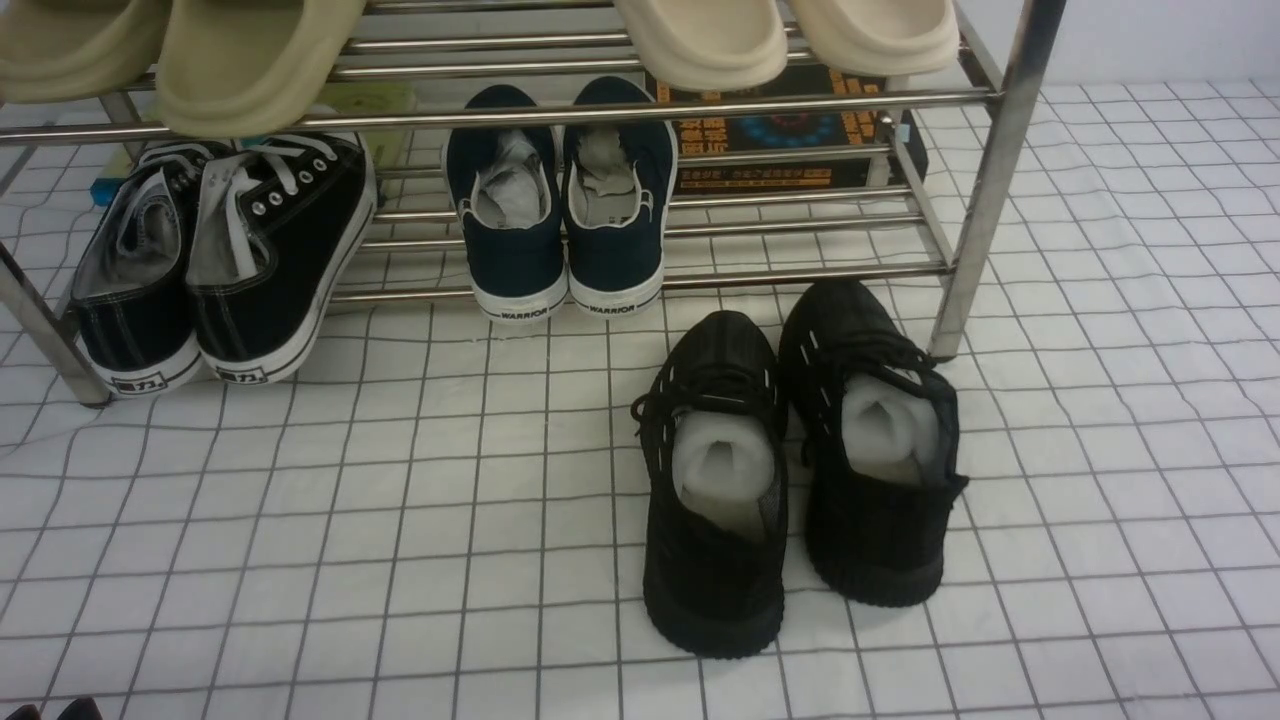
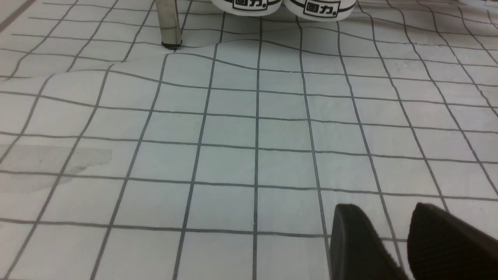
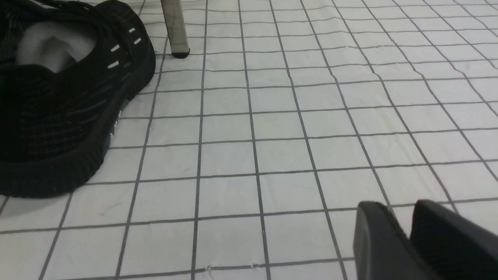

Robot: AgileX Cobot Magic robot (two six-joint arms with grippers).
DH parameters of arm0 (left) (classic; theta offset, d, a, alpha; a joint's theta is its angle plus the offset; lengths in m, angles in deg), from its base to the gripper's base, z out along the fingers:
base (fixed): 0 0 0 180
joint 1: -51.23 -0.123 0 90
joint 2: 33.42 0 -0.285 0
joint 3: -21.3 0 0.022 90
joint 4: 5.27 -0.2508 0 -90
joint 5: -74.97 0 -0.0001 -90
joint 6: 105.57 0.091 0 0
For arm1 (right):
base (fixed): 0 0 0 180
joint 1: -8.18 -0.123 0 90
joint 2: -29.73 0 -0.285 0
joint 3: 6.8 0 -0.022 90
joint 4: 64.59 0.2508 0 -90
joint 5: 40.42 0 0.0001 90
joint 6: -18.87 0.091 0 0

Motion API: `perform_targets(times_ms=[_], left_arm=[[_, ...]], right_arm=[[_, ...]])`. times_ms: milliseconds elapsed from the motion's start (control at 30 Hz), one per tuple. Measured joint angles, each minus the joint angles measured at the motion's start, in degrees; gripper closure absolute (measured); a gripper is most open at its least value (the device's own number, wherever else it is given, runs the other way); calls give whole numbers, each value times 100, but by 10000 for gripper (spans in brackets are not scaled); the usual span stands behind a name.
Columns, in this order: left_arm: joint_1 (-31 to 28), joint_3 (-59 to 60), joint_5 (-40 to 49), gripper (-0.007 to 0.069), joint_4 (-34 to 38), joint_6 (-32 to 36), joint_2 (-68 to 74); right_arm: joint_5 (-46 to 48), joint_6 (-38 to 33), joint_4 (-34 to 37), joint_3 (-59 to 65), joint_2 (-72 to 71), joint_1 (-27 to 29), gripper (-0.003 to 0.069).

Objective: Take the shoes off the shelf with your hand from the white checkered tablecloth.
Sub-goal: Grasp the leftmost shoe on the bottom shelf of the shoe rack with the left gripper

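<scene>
The left hand point(image 2: 383, 221) is positioned low over the checkered tablecloth point(image 1: 420, 520), its two dark fingers angled inward from the edge of the left wrist view. The fingers stand partly open, with tablecloth visible between the tips and nothing gripped. In the front view, only the fingertips of this hand show, at the near left corner, well apart from the shoe rack point(image 1: 975, 210). The right hand point(image 3: 393, 217) is also positioned over the tablecloth, on the right side of the black knit shoes point(image 1: 715, 580) and apart from them. Its fingers are slightly open, with a narrow gap at the tips, and hold nothing. The right hand is outside the front view. The wrist views do not establish whether either hand touches the cloth. The canvas sneakers point(image 1: 275, 260), black with white laces and white soles, are located at the left end of the rack's lower tier, side by side, heels toward the robot. The navy slip-ons point(image 1: 515, 255) are located on the same tier, to the right of the sneakers. The black knit shoes stand on the tablecloth in front of the rack, toward its right end, heels toward the robot.
</scene>
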Motion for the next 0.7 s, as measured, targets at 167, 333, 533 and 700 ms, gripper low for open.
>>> perform_targets(times_ms=[167, 333, 533, 700], left_arm=[[0, 0, 0, 384, 0, 0, 0], [0, 10, -55, 384, 1048, -889, 0], [0, 34, -280, 384, 3123, -2612, 0], [0, 40, -578, 384, 3421, -2919, 0]], right_arm=[[0, 0, 0, 0, 0, 0, 502], [0, 0, 0, 0, 0, 0, 501], [0, 0, 0, 0, 0, 0, 494], [0, 0, 0, 0, 0, 0, 485]])
